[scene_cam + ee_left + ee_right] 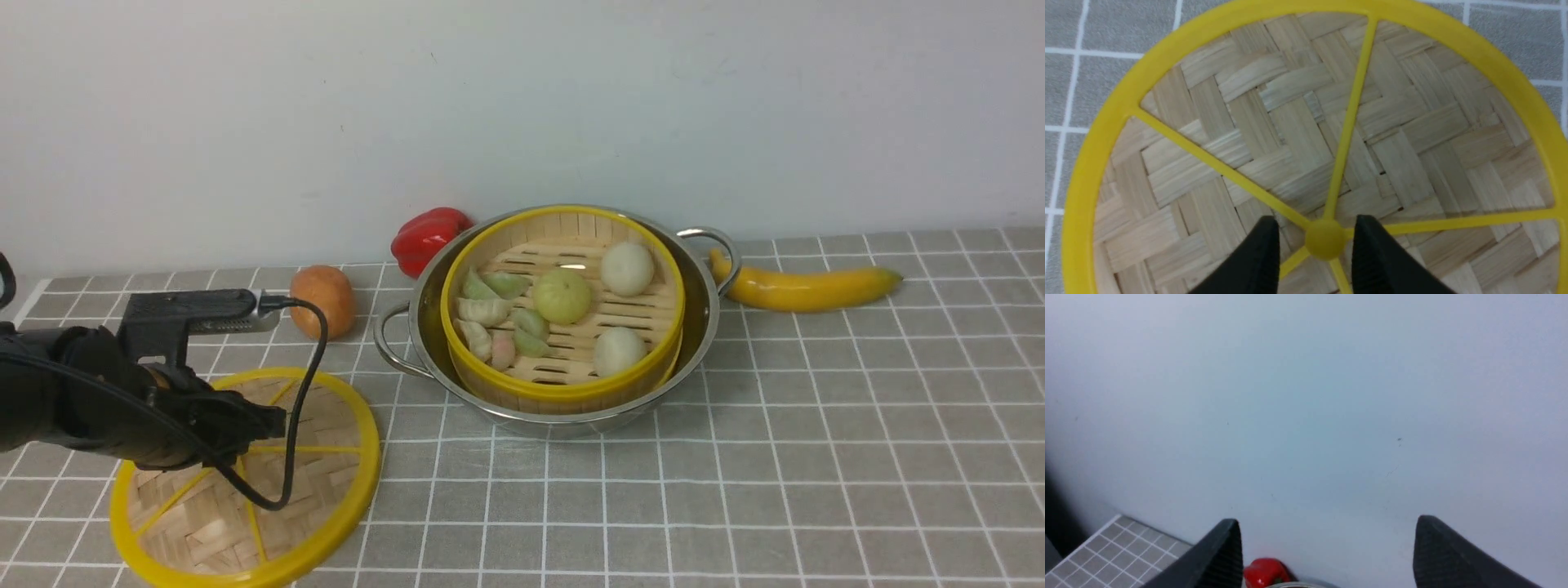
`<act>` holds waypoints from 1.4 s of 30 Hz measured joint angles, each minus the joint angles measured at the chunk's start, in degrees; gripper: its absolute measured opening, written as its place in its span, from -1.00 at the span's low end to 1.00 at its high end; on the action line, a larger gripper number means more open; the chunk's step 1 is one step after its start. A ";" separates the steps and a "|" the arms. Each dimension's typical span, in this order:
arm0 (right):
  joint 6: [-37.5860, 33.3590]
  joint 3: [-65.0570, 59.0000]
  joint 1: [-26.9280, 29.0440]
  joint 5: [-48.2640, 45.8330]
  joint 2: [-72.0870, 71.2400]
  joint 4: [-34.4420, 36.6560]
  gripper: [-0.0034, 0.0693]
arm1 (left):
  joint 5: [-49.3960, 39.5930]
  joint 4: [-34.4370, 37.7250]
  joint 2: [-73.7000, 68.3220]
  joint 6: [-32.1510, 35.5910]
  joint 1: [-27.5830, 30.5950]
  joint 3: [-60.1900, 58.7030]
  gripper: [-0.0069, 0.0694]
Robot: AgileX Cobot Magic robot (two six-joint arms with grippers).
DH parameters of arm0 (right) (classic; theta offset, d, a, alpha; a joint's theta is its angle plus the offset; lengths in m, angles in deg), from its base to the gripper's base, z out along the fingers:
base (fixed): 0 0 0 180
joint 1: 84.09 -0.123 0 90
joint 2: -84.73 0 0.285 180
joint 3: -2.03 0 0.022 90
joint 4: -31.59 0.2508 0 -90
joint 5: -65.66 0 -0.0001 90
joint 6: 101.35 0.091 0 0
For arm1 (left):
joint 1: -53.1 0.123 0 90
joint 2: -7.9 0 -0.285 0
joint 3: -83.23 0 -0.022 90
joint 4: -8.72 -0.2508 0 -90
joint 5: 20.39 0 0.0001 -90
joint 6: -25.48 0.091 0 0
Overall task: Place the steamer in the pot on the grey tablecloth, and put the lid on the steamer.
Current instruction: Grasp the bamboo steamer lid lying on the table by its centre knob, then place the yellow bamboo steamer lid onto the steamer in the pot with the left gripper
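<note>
Your L gripper (1316, 228) is over the lid (326, 482), fingers spread w/ the yellow hub (1325, 239) showing between the tips; nothing's pinched, afaict. The lid lies flat on the grey tablecloth (816, 457), L of the pot (563, 420) and nearer you. The steamer (563, 392) already sits inside the pot, food showing, no lid on, so I'd call the first half done. Your R gripper (1327, 543) is spread wide too, holding nothing, aimed at the wall (1331, 416) w/ the red pepper (1265, 571) in view; L arm is clearly the nearer one for this pick. The lid's round, so no long axis to match; what counts is the hub lying btwn the fingertips. Next, prob. go straight down, close on the hub, lift, then carry R and fwd to the steamer. Too shallow a grip could slip off; can't tell the height gap.
</note>
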 joint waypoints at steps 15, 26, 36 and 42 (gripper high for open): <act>0.24 -12.89 0.00 -0.05 -17.01 -10.18 0.57 | -12.52 -3.01 -2.33 0.00 0.00 9.82 -0.51; 6.83 -38.11 0.00 -0.18 -37.42 -22.05 0.57 | -33.47 -5.61 -2.48 4.35 -3.40 36.52 -0.51; 12.49 -49.95 0.00 -0.51 -48.15 -19.12 0.57 | -30.06 -1.83 -13.35 8.36 -24.12 52.76 -0.51; 13.17 -50.23 0.00 -0.45 -48.41 -15.30 0.57 | -30.52 -5.34 -21.09 6.57 -29.69 58.71 -0.51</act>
